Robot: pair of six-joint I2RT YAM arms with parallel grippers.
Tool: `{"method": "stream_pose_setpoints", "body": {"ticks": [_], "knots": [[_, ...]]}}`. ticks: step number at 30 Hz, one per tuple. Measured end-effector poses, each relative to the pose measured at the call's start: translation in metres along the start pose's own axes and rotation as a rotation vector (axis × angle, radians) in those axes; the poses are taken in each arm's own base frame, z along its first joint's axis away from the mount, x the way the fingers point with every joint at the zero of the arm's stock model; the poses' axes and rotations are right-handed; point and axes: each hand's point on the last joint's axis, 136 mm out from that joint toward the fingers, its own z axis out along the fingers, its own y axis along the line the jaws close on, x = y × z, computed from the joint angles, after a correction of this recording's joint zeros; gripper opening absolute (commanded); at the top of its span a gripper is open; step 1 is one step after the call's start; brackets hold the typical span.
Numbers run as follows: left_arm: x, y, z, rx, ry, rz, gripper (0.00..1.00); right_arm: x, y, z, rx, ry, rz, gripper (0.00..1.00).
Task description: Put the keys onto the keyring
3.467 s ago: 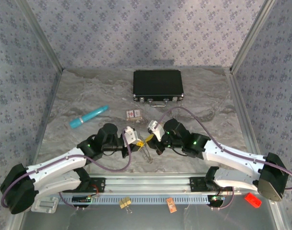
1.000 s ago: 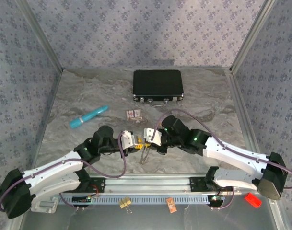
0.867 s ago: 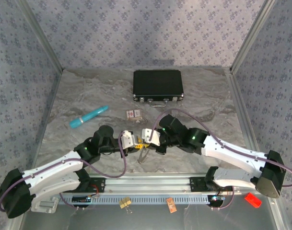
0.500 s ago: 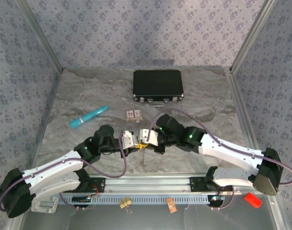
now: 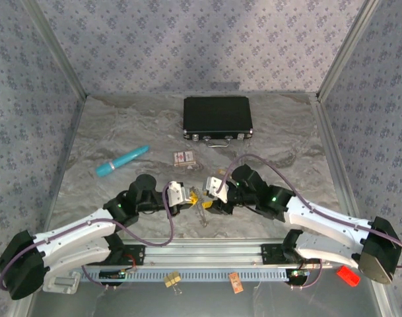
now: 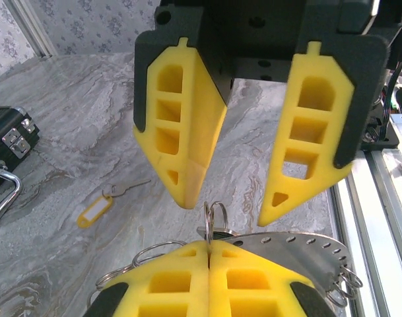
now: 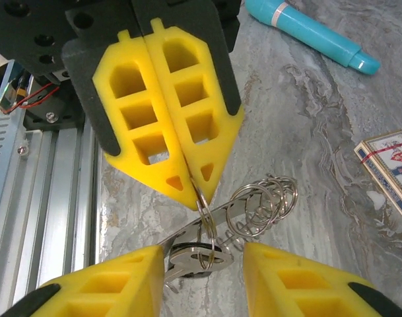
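Left fingers pinching keyring — right fingers open, straddling it

A grey marbled tabletop with pale veins lies under the left gripper and the right gripper. Far beyond them stands a back wall in blue-grey with a small flower pattern. A left side wall and a right side wall of the same pattern rise well out to either side. Slanted aluminium posts mark the corners. Behind the grippers, at the near edge, runs a slotted aluminium rail. The light is even, with a soft shadow at the foot of the back wall.
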Motion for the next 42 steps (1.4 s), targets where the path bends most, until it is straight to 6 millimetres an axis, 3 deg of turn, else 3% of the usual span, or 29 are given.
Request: {"method": "stream_pose_setpoints", "body": {"ticks": [6, 13, 17, 23, 30, 35, 42], "knots": [[-0.001, 0.0, 0.0, -0.003, -0.011, -0.009, 0.0, -0.001, -0.002, 0.0, 0.014, -0.007, 0.022, 0.13], [0.0, 0.0, 0.0, -0.006, -0.02, -0.012, 0.0, 0.001, -0.004, 0.0, 0.025, -0.001, 0.033, 0.06], [0.0, 0.0, 0.0, -0.006, -0.021, -0.012, 0.0, 0.005, -0.003, 0.004, 0.02, 0.012, 0.037, 0.11], [-0.001, -0.001, 0.0, -0.003, -0.026, -0.009, 0.0, 0.005, -0.002, 0.005, 0.021, 0.015, 0.037, 0.33], [-0.001, -0.001, 0.0, -0.003, -0.028, -0.008, 0.0, -0.006, -0.002, -0.002, 0.032, -0.039, 0.018, 0.34], [-0.001, -0.001, 0.0, -0.003, -0.028, -0.008, 0.0, -0.011, -0.004, -0.001, 0.034, -0.06, 0.01, 0.28], [-0.001, -0.001, 0.0, -0.001, -0.029, -0.011, 0.0, -0.009, -0.003, 0.006, 0.016, -0.057, 0.012, 0.08]]}}
